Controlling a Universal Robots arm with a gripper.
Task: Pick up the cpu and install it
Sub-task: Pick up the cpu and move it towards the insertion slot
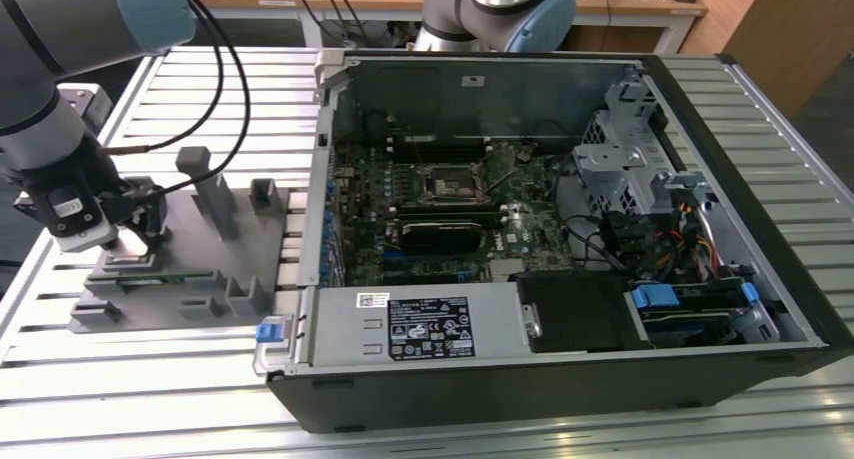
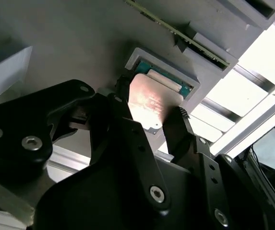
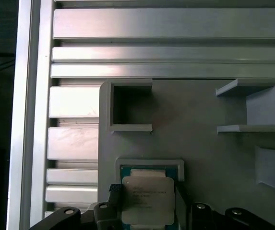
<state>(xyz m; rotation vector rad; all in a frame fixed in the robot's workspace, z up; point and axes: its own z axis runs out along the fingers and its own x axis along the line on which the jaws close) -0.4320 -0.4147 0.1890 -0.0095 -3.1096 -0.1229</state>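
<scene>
The cpu (image 2: 149,98), a small square chip with a silvery top, sits between my gripper's (image 2: 150,108) black fingers (image 2: 123,96), which press on two opposite edges. In the first wrist view the cpu (image 3: 148,196) appears slightly raised and offset from its framed pocket (image 3: 149,166) in the grey holder (image 3: 199,143). In the exterior view my gripper (image 1: 127,244) hangs low over the grey holder (image 1: 200,269) at the exterior view's left. The black square socket (image 1: 454,184) lies on the motherboard inside the open computer case (image 1: 561,369).
Upright pegs (image 1: 200,179) rise from the holder beside my gripper. A memory stick (image 1: 154,276) lies in a slot of the holder. The slatted metal table (image 1: 134,379) carries both holder and case. A second arm's base (image 1: 501,9) stands behind the case.
</scene>
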